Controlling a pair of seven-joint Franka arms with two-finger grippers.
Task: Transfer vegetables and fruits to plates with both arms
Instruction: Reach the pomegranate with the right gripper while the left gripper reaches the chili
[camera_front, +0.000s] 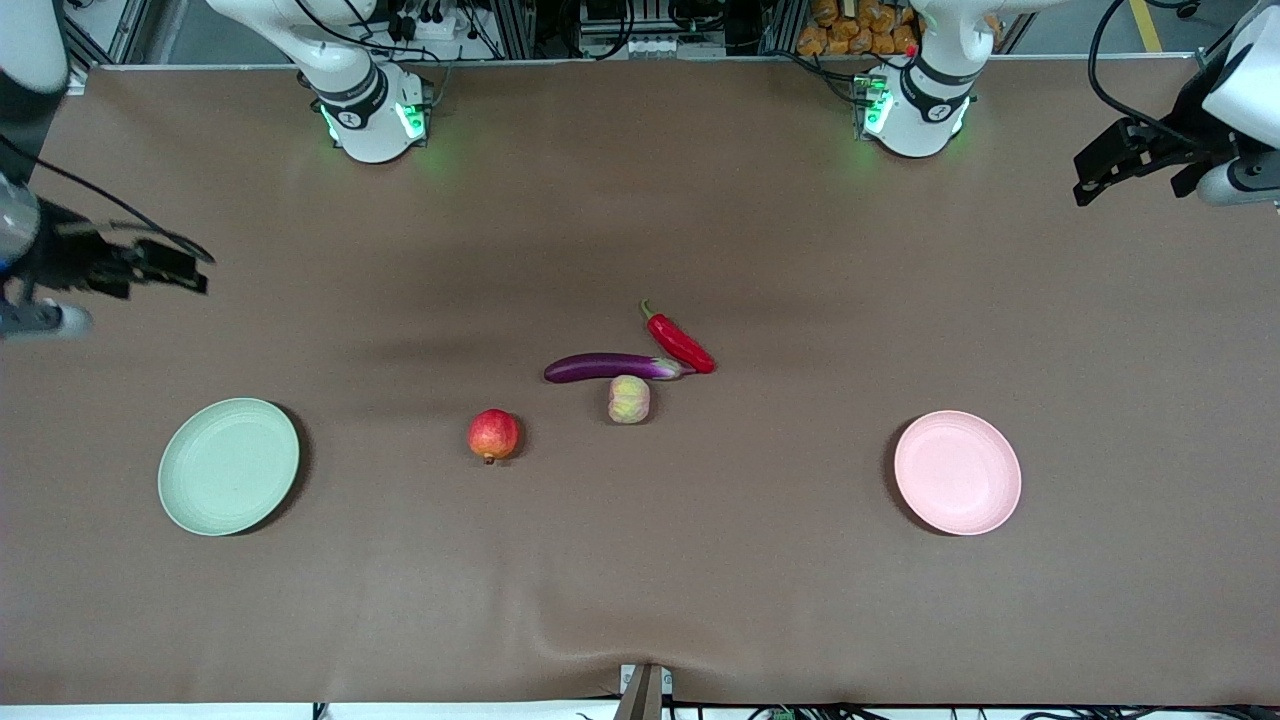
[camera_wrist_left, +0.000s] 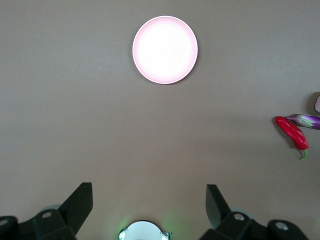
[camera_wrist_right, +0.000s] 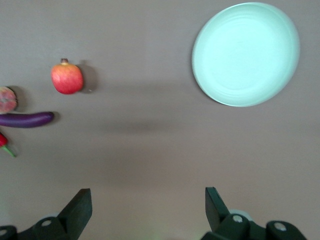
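Note:
A purple eggplant (camera_front: 612, 367), a red chili (camera_front: 680, 342) and a pale peach (camera_front: 629, 399) lie together mid-table. A red pomegranate (camera_front: 494, 435) lies beside them toward the right arm's end. The mint green plate (camera_front: 229, 466) sits at the right arm's end and the pink plate (camera_front: 957, 472) at the left arm's end. My right gripper (camera_front: 180, 268) is open and empty, high over bare table at its end (camera_wrist_right: 148, 207). My left gripper (camera_front: 1092, 180) is open and empty, high over its end (camera_wrist_left: 149, 202). The left wrist view shows the pink plate (camera_wrist_left: 165, 49) and chili (camera_wrist_left: 292, 134). The right wrist view shows the green plate (camera_wrist_right: 246, 54) and pomegranate (camera_wrist_right: 67, 78).
A brown cloth (camera_front: 640, 560) covers the table. The arm bases (camera_front: 372, 115) stand along the edge farthest from the front camera. A small clamp (camera_front: 645, 690) sits at the nearest edge.

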